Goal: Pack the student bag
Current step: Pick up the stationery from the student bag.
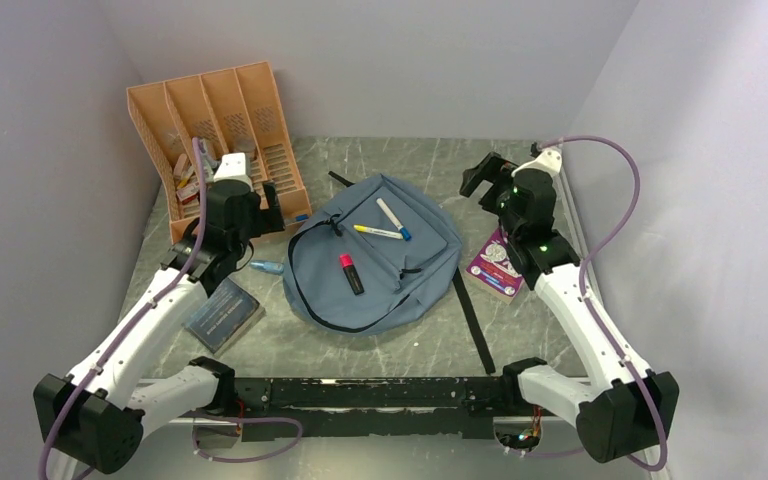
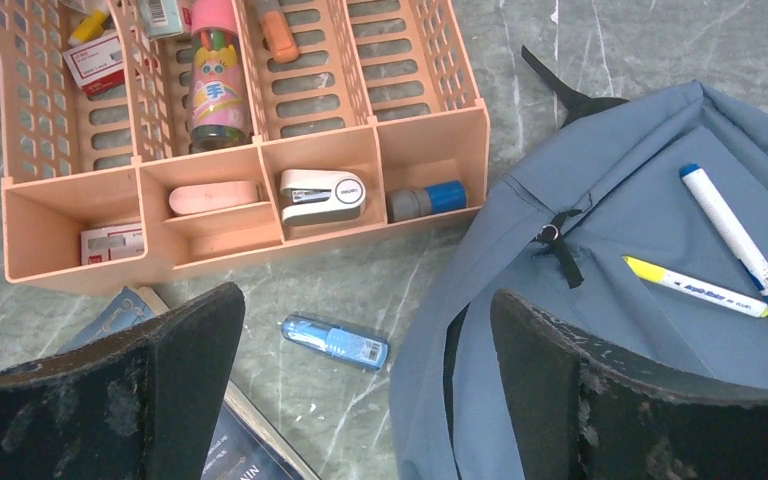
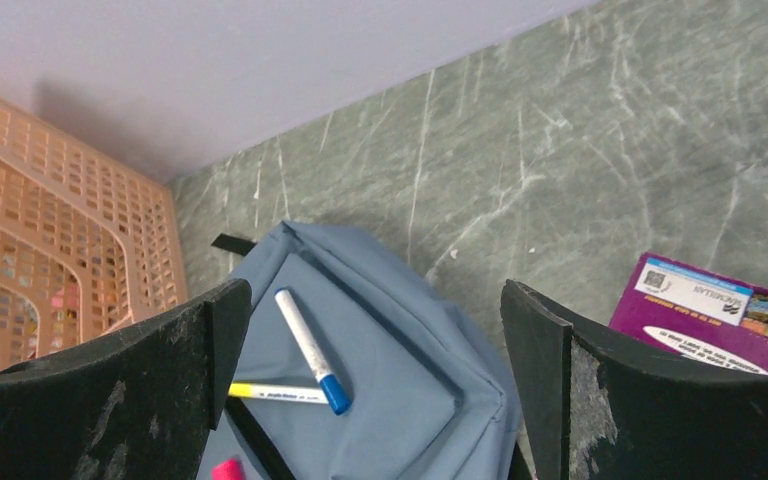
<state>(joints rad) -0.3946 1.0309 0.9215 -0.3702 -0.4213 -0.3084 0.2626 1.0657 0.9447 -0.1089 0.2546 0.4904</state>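
Left arm (image 1: 140, 330) and right arm (image 1: 585, 305): white links, black joints, mauve cables (image 1: 635, 185); pincer fingers (image 2: 580, 400) black and scuffed.

My black finger pads (image 2: 140, 390) look matt and scuffed. The student bag (image 1: 380, 270) is soft matt cloth; the peach organiser (image 2: 260, 130) smooth perforated plastic; the table (image 1: 430, 345) veined stone-look.

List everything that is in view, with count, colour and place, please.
student bag: 1, grey-blue, table centre
marker: 1, white, blue cap, on bag
pen: 1, yellow, on bag
highlighter: 1, black and pink, on bag
organizer: 1, peach, far left
stapler: 1, white, in organizer
correction tape: 1, blue, beside organizer
dark book: 1, left of bag
purple book: 1, right of bag
left gripper: 1, black, open, near organizer
right gripper: 1, black, open, right of the bag
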